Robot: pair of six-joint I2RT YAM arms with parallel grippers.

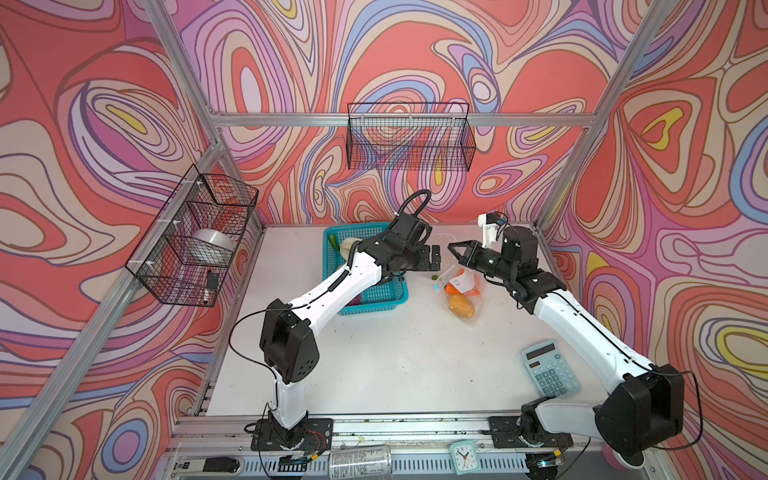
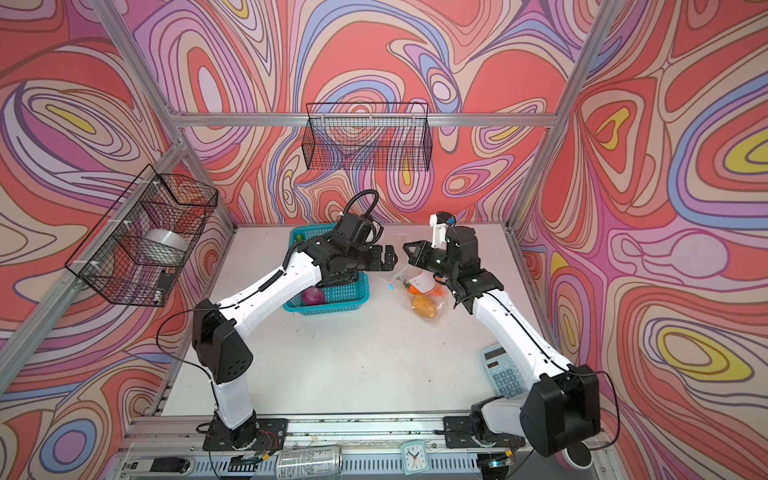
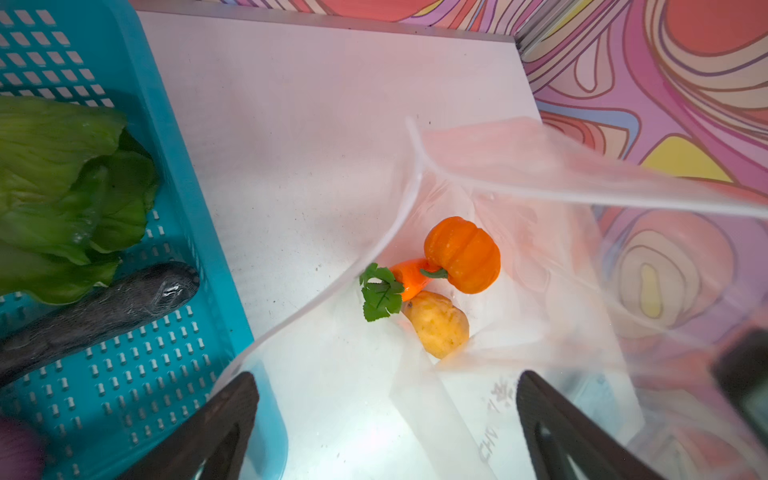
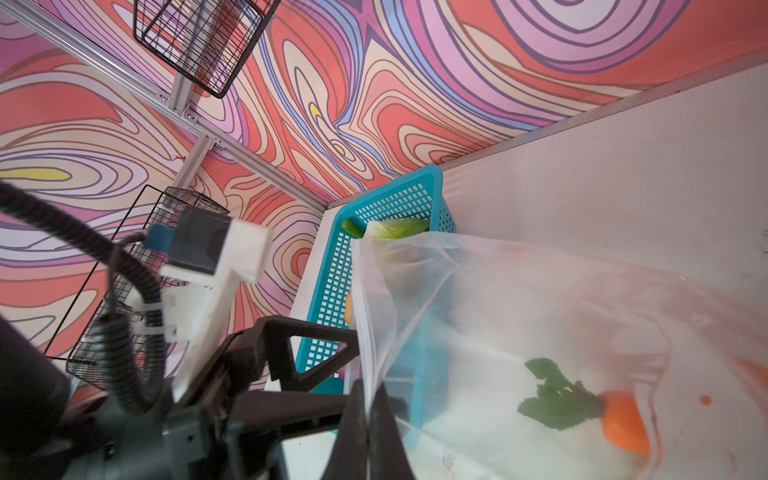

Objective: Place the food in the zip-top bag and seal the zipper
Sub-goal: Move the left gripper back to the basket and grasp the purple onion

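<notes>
**Top views.** The left fingers (image 1: pixel 434 251) stood wide apart with nothing between them, above the white table (image 1: pixel 374 365) between the teal plastic mesh basket (image 1: pixel 386 297) and the clear crinkly plastic zip-top bag (image 1: pixel 465 299). The right fingers (image 1: pixel 456 248) were pressed together just beside the left ones, above the bag. The bag's lower part rested on the table to the right of the basket, with a tan toy potato (image 1: pixel 462 307) inside. The zipper's light-blue slider tab (image 1: pixel 436 286) sat at the edge nearest the basket. A round purple toy onion (image 2: pixel 312 296) lay in the basket. A pale blue calculator (image 1: pixel 550 368) lay well apart from the bag.

**Left wrist view.** The left fingers (image 3: pixel 224 428) were fully spread over the open bag mouth, gripping nothing. Inside the bag (image 3: pixel 540 291) lay a ribbed orange toy pumpkin (image 3: pixel 463 253), an orange toy carrot with green leaves (image 3: pixel 411 276) and the potato (image 3: pixel 438 324), all touching. The basket (image 3: pixel 199 208) held a green-white leafy toy cabbage (image 3: pixel 62 199), a dark toy eggplant (image 3: pixel 95 307) and the onion (image 3: pixel 16 449).

**Right wrist view.** The right fingers (image 4: pixel 353 428) were clamped on the bag's mouth edge, holding it raised. The carrot (image 4: pixel 623 424) showed through the film of the bag (image 4: pixel 519 311). A small green toy piece (image 4: pixel 352 226) and the cabbage (image 4: pixel 395 228) lay at one end of the basket (image 4: pixel 332 291)
</notes>
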